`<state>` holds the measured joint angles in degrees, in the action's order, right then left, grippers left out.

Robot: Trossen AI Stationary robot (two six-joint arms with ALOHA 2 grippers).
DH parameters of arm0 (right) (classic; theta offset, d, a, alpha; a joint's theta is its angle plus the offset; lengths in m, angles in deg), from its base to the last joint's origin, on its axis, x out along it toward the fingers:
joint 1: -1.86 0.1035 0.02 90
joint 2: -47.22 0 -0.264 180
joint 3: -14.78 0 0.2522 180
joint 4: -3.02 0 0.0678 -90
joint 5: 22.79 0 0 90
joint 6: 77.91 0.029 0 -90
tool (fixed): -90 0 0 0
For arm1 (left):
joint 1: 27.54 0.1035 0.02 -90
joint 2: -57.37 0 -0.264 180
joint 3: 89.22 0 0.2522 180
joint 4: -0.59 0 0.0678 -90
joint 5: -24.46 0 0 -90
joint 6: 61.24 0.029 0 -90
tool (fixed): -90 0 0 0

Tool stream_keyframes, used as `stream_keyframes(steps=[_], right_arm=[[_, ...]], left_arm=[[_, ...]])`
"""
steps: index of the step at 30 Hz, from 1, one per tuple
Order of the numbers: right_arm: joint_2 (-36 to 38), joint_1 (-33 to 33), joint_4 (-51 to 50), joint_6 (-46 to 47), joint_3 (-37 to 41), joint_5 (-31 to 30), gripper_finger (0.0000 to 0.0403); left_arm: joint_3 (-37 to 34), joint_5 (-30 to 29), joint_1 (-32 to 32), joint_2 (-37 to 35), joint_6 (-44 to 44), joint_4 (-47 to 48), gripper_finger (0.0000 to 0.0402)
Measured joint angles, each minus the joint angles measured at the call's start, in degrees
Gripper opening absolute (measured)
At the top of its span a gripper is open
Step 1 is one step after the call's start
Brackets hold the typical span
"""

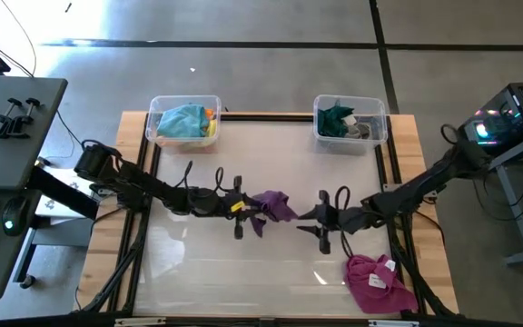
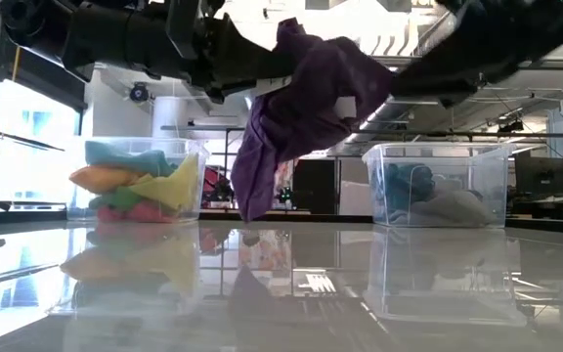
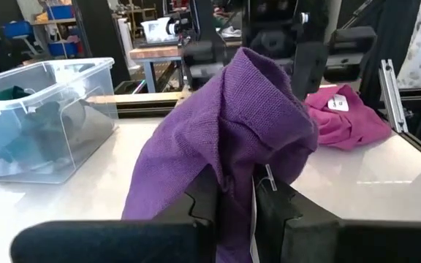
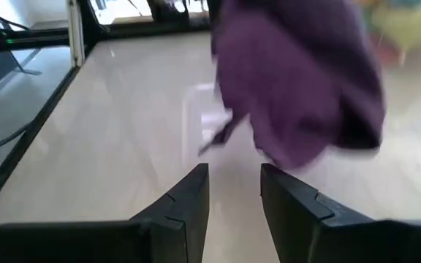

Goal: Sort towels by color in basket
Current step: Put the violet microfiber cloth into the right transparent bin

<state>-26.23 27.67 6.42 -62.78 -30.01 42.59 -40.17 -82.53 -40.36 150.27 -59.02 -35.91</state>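
Counter (image 1: 207, 263) spans the high view's centre, carrying two clear bins along its far edge. Left bin (image 1: 184, 121), upper left of centre, holds light blue, yellow, orange, green and pink towels; right bin (image 1: 350, 123), upper right, holds dark teal and grey ones. Mid-frame, the left gripper (image 3: 234, 208) is clamped on the purple towel (image 1: 274, 206), held above the counter. Facing it, the right gripper (image 4: 234, 191) has its fingers apart, holding nothing. A magenta towel (image 1: 378, 282) lies lower right.

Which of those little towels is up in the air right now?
The purple towel, hanging from the left gripper. The magenta towel lies on the table; the others sit in bins.
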Motion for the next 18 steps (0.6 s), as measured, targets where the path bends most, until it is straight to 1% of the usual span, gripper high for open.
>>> stream_keyframes(steps=[5,7,9,14,16,18], right_arm=[[0.0,-1.78,3.71,-9.15,-1.78,-0.5,0.0123],[-0.42,-2.92,4.33,-11.5,-2.57,-0.58,0.0135],[-1.63,-4.18,5.73,-14.19,-3.09,-0.87,0.0155],[-7.98,-7.27,13.61,-19.14,-4.4,0.11,0.0213],[-11.43,-7.99,16.19,-20.28,-5.63,0.16,0.0223],[-14.87,-8.42,17.41,-21.36,-7.52,-1.28,0.0226]], left_arm=[[0.0,-0.02,0.0,0.07,-0.02,-0.28,0.0038],[0.0,-0.02,0.0,0.07,-0.24,-0.46,0.0038],[0.0,-0.03,0.01,0.07,-0.5,-0.57,0.0038],[0.0,-0.04,0.04,0.07,-0.55,-2.98,0.0039],[0.0,-0.07,0.04,0.07,-0.55,-4.19,0.0039],[0.0,-0.09,0.04,0.08,-0.55,-5.15,0.0039]])
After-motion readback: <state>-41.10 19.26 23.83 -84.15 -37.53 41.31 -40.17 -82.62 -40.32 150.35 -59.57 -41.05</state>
